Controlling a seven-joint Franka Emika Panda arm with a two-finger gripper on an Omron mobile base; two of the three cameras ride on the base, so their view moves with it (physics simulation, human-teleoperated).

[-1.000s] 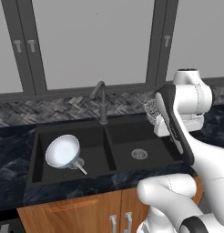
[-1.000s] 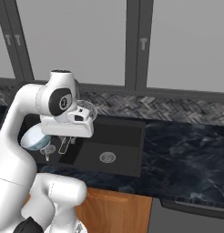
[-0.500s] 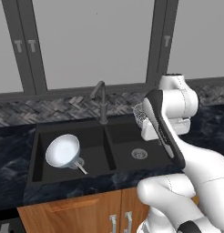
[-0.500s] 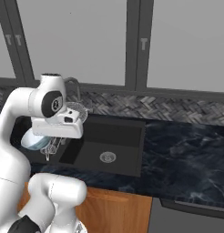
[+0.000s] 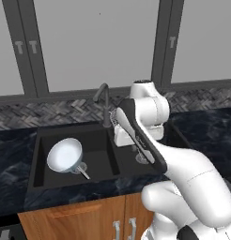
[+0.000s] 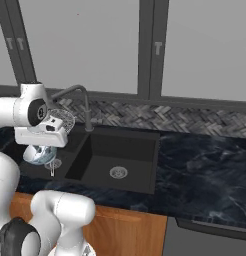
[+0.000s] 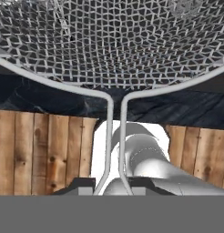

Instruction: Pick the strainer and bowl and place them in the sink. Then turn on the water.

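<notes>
My gripper (image 7: pixel 113 186) is shut on the thin wire handle of the strainer (image 7: pixel 114 45), whose silver mesh basket spreads above the fingertips in the hand view. From the base, the strainer (image 5: pixel 115 117) (image 6: pixel 63 120) hangs in the air near the middle divider of the black double sink (image 5: pixel 38 140) (image 6: pixel 145 145), close to the dark gooseneck faucet (image 5: pixel 105 101) (image 6: pixel 77 92). The gripper (image 5: pixel 119 125) (image 6: pixel 53 127) sits just in front of the basket. The white bowl (image 5: pixel 65 154) (image 6: pixel 39 155) rests in the left basin. No water runs from the spout.
The right basin holds only its round metal drain (image 6: pixel 118 173). Dark marbled counter (image 6: pixel 205 175) surrounds the sink, with a tiled backsplash and tall windows behind. Wooden cabinet fronts (image 5: pixel 75 220) lie below the counter edge.
The arm has swung left, carrying the strainer from beside the right end of the sink to near the faucet and the basin divider. The bowl has stayed put.
</notes>
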